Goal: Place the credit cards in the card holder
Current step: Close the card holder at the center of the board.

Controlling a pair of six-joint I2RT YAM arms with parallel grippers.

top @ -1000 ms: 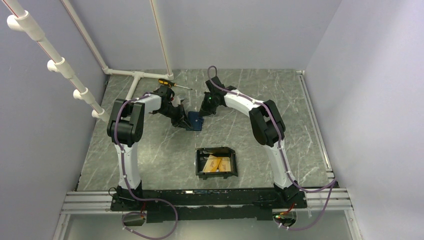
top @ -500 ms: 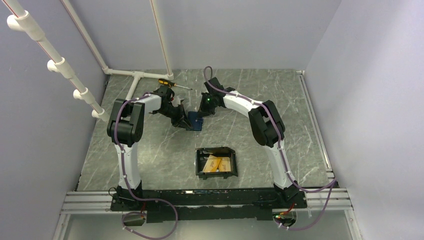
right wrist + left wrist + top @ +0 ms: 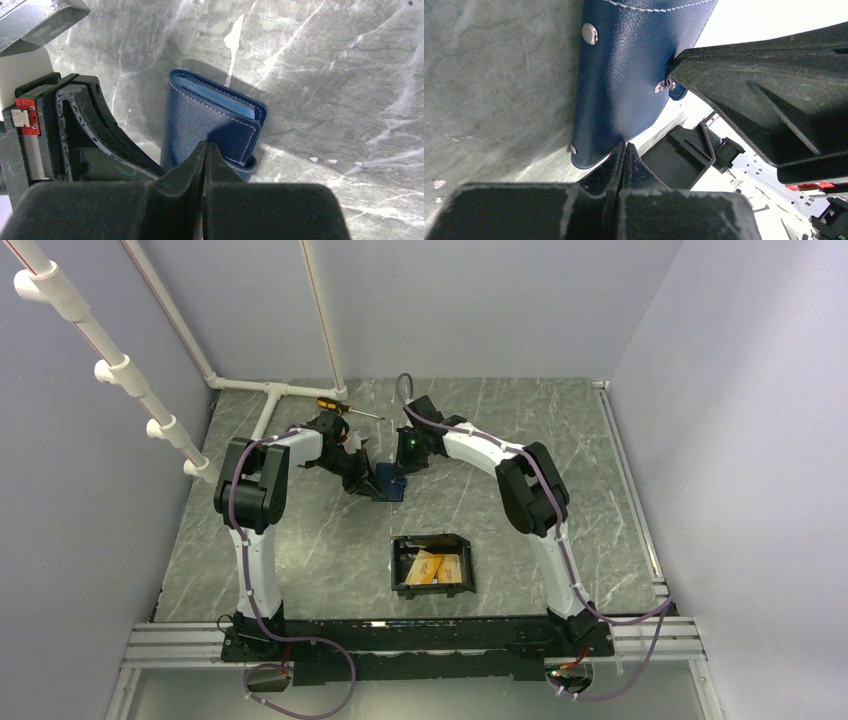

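From above, a small shallow black rectangular open-top box sits on the grey marbled counter (image 3: 300, 540) just below the middle of the frame, with flat orange-gold credit cards (image 3: 437, 568) lying inside it. Higher up, near the centre, a dark blue folding leather wallet (image 3: 390, 482) lies on the counter, well apart from the box. The left end effector (image 3: 371, 486) meets it from the left and the right end effector (image 3: 402, 471) from the upper right. A screwdriver (image 3: 330, 406) with a yellow and black handle lies further up, beside white plastic pipes (image 3: 262, 420). In the left wrist view, the left fingers (image 3: 639, 175) are pressed together without a gap at bottom centre, their tip at the wallet's lower edge; whether any leather is caught between them cannot be told. Silver snap studs (image 3: 589, 33) dot the wallet, and the right end effector's black tip touches its right edge beside one stud. In the right wrist view, the right fingers (image 3: 220, 170) are likewise closed tight at bottom centre, their tip over the folded wallet's stitched cover, with the left end effector just beside the wallet at the left of the frame.
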